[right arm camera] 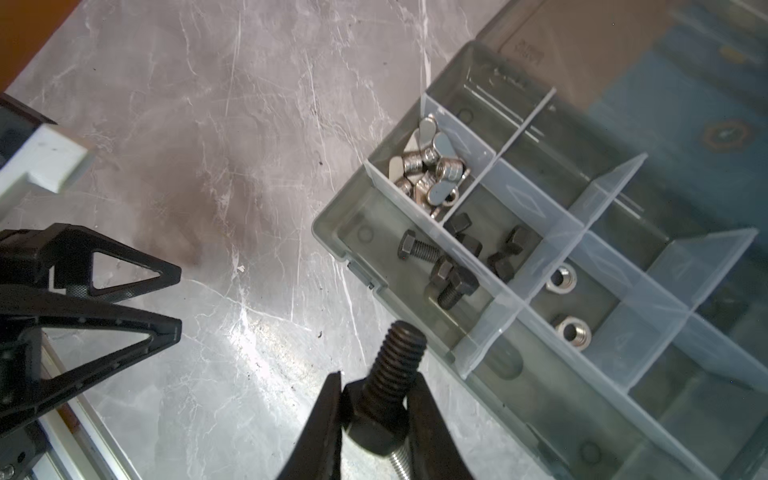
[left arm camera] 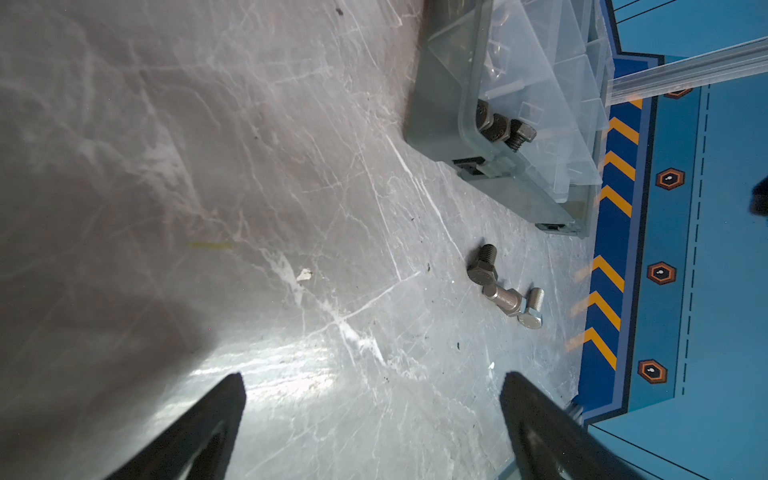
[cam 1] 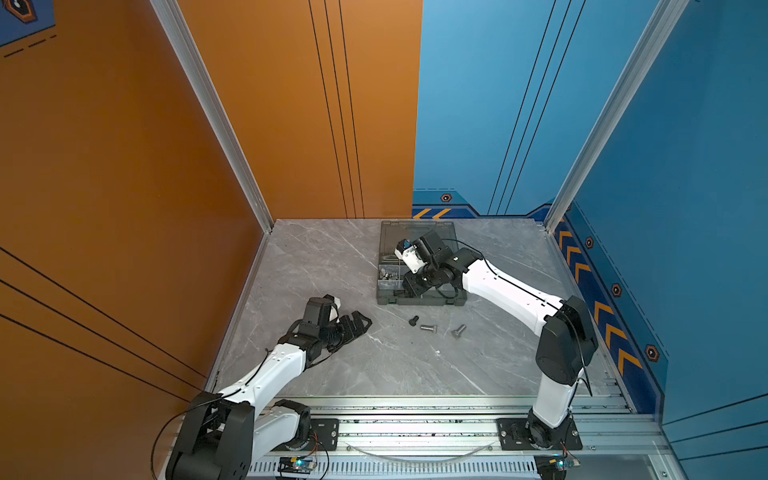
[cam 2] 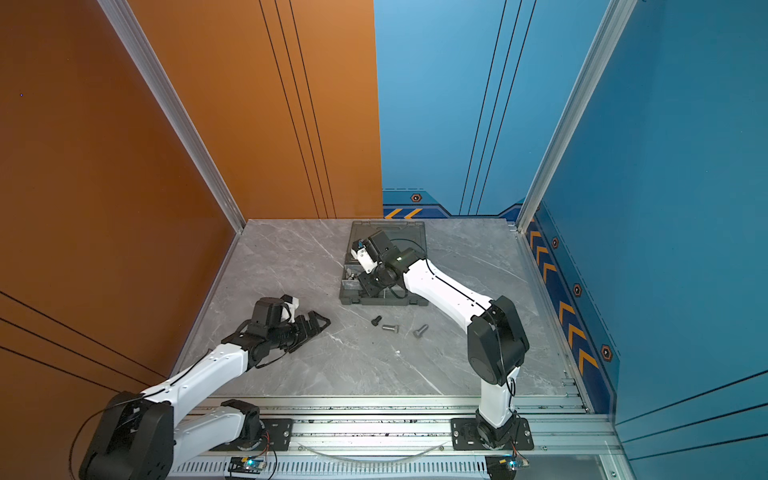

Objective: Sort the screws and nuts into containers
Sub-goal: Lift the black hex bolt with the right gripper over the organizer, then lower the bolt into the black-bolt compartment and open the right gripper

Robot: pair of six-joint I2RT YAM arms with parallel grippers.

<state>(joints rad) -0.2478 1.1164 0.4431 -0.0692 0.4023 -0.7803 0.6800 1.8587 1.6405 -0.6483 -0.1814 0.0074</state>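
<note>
1. Left gripper [cam 1: 360, 323], black with triangular fingers, lies low near the left edge of the grey marble-look tabletop [cam 1: 316, 266]; its jaws are spread wide and empty.
2. Mid-tabletop lie a short black bolt [cam 1: 413, 320], a silver hex-head bolt [cam 1: 428, 328] and a second silver bolt [cam 1: 458, 331], all unsorted.
3. Right gripper [right arm camera: 378, 388] pinches a black hex-head bolt [right arm camera: 397, 357] by its head, at the near left corner of the dark grey plastic organiser case [right arm camera: 323, 227], which sits toward the tabletop's far edge. If released early, the bolt would likely land outside the wall. If dropped from height, it could bounce over a thin divider.
4. That corner compartment holds three black bolts [right arm camera: 451, 282]. Beyond it lie silver wing nuts [right arm camera: 432, 166], black hex nuts [right arm camera: 469, 245] and two silver hex nuts [right arm camera: 561, 277]. The other compartments look empty.
5. Smoky translucent lid [cam 1: 417, 230] lies open, farthest back.
</note>
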